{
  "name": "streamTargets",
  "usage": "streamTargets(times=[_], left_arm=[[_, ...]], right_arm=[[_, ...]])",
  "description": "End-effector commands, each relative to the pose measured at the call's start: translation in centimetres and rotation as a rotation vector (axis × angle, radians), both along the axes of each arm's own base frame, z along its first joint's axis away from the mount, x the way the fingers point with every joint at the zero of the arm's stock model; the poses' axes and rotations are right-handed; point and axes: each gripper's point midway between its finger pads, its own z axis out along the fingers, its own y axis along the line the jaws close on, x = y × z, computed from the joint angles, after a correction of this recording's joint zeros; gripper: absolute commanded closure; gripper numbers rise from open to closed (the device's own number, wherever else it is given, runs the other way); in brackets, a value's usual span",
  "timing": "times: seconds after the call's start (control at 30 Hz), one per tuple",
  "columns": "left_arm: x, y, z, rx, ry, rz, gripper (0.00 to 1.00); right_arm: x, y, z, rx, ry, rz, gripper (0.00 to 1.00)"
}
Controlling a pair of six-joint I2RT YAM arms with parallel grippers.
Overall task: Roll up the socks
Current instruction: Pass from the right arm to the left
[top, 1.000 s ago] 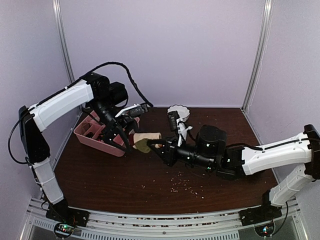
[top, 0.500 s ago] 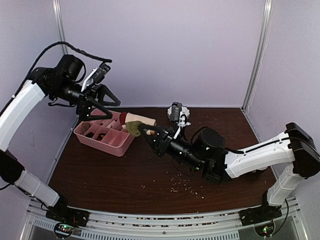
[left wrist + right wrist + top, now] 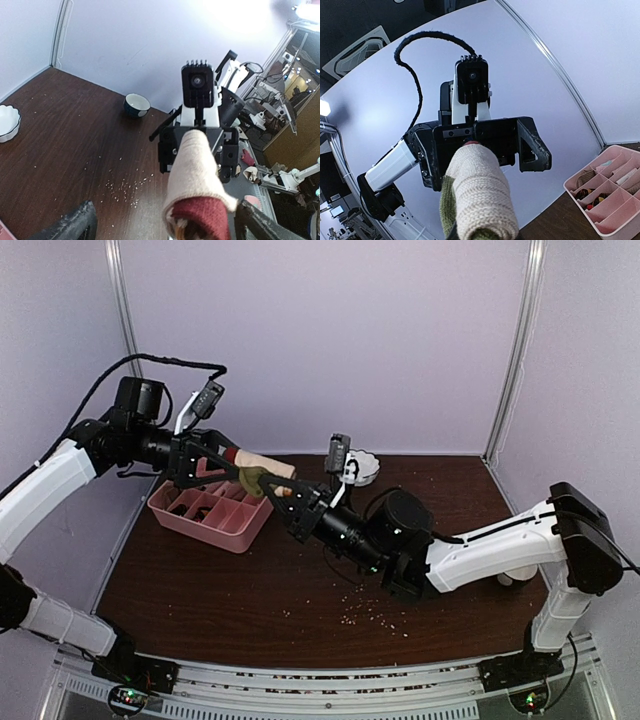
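The right arm's fingers are pressed nearly together, pinching the olive-green end of the socks. The socks are a soft beige knit bundle with a dark red cuff at the other end, lifted clear of the dark wooden surface near the pink plastic compartment tray. The left arm's fingers stand spread wide on either side of that red cuff, apparently not touching it.

The step looks like a handover, or a shared tightening of the roll. To do it well, the left fingers should close across the bundle's thicker body rather than the loose cuff lip. The right pinch should hold until that grip is firm, lest the layers unwind.

No brand, label or writing can be read anywhere.
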Motion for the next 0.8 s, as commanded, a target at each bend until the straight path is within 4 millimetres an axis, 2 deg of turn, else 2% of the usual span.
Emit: streamTargets(times=[0.0, 0.07, 0.17, 0.3, 0.33, 0.37, 0.43, 0.47, 0.5, 0.57, 0.6, 0.73, 0.77], left_arm=[[-1.3, -0.9, 3.1, -0.118, 0.030, -0.063, 0.02], [-2.1, -0.9, 3.1, -0.117, 0.023, -0.082, 0.03], [-2.3, -1.0, 2.7, -0.104, 0.041, -0.084, 0.14], [-1.9, -1.1, 1.2, -0.068, 0.060, -0.059, 0.35], [-1.6, -1.1, 0.9, -0.053, 0.061, -0.044, 0.42], [-1.2, -1.1, 0.6, -0.035, 0.049, -0.025, 0.53], [-0.5, -1.0, 0.0, 0.013, 0.026, 0.014, 0.82], [0.0, -0.9, -0.5, 0.046, 0.017, 0.040, 1.00], [0.7, -0.7, -0.9, 0.077, 0.006, 0.073, 1.00], [2.0, -0.3, -2.0, 0.134, -0.010, 0.127, 1.00], [3.0, 0.2, -2.9, 0.183, -0.026, 0.172, 1.00], [8.7, 4.3, -7.0, 0.446, -0.136, 0.425, 1.00], [9.9, 5.6, -7.9, 0.514, -0.155, 0.487, 1.00]], right_arm=[[0.0, 0.2, 0.9, 0.037, -0.008, 0.011, 1.00], [0.1, 0.0, 0.9, 0.048, -0.007, 0.006, 1.00], [0.4, -0.2, 0.6, 0.048, 0.001, -0.012, 1.00], [0.5, -0.2, 0.5, 0.041, -0.003, -0.020, 1.00], [0.5, -0.2, 0.6, 0.042, -0.004, -0.020, 1.00], [0.5, -0.2, 0.5, 0.041, -0.003, -0.020, 1.00], [0.5, 0.1, 0.2, 0.026, 0.002, -0.017, 1.00], [0.6, 0.4, -0.2, 0.002, 0.007, -0.018, 1.00], [0.8, 0.7, -0.3, -0.021, 0.013, -0.020, 0.94], [1.2, 1.0, -1.3, -0.078, 0.030, -0.036, 0.72], [1.5, 0.9, -1.9, -0.103, 0.041, -0.059, 0.67], [2.9, -2.0, -4.3, -0.197, 0.082, -0.201, 0.32], [3.2, -2.9, -4.9, -0.222, 0.098, -0.235, 0.28]])
